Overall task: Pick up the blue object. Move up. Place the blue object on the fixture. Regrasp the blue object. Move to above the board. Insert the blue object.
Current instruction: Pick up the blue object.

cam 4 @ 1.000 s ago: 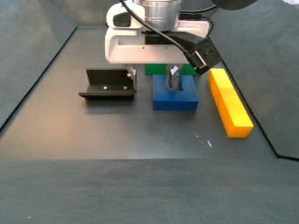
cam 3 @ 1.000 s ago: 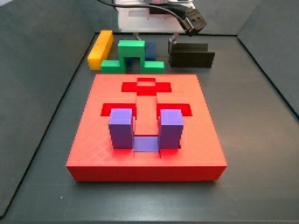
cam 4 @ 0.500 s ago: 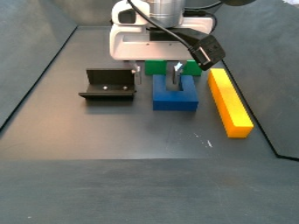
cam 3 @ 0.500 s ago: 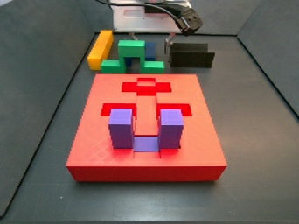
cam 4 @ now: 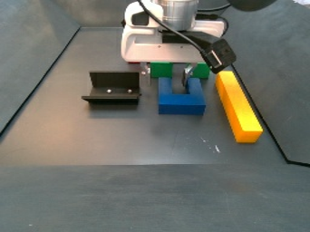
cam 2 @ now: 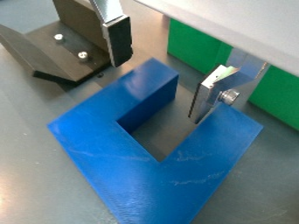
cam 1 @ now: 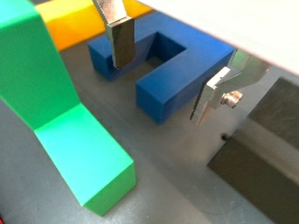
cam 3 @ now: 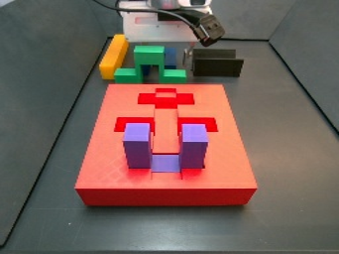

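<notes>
Hovering low over the blue object point(cam 4: 180, 97), the pincer point(cam 4: 179, 73) stands open, its two fingers point(cam 2: 117, 38) straddling one prong of the block without touching it: in both wrist views one silver plate hangs outside a prong and the other at the opening between the prongs. The blue object lies flat on the worktop point(cam 4: 133, 145) near the far edge, as a side view frames it, its bar toward the open middle and its prongs toward the robot's base.

Crowding it on one flank is the yellow bar point(cam 4: 237, 105), lying lengthwise just beside the block and parallel to it. On the other flank sits the fixture point(cam 4: 112, 88), a dark bracket on a base plate, near but apart from the block. A green block point(cam 1: 59, 122) stands behind the blue one, close to its prongs; a wrist view shows it rising tall right next to a finger.

The board point(cam 3: 166, 147) lies well apart toward the opposite edge of the worktop, with a purple U-shaped block point(cam 3: 166, 148) seated in its recess, prongs up, and a cross-shaped recess point(cam 3: 166, 97) open nearer the green block. The green block stands between the blue object and the board, and bare grey worktop spreads along both side walls.
</notes>
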{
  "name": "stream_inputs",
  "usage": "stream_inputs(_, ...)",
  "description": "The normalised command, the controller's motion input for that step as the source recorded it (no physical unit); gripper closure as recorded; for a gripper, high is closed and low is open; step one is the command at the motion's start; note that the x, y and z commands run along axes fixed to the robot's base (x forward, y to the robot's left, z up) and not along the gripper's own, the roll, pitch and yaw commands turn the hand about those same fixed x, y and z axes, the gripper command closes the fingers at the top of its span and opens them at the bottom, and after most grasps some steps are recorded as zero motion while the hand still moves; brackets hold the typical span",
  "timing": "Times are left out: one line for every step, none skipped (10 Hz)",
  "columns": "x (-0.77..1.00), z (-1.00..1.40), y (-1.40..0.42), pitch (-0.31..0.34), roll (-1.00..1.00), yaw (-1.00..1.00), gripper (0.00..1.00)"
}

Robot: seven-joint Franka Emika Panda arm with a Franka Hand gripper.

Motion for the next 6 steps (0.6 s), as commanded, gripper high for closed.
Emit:
stream_inputs(-0.07, -0.24, -0.05, -0.159, 0.0, 0.0, 0.0)
stream_inputs(-0.11, -0.19, -0.03, -0.154, 0.0, 0.0, 0.0)
stream_inputs(-0.1, -0.09, 0.0, -0.147, 0.0, 0.0, 0.0)
stream_inputs(-0.08, 0.0, 0.0, -0.106, 0.0, 0.0, 0.0)
stream_inputs(-0.06, 0.0, -0.01, -0.066, 0.0, 0.0, 0.0)
stream_inputs(-0.07, -0.04, -0.01, -0.076, 0.0, 0.0, 0.0)
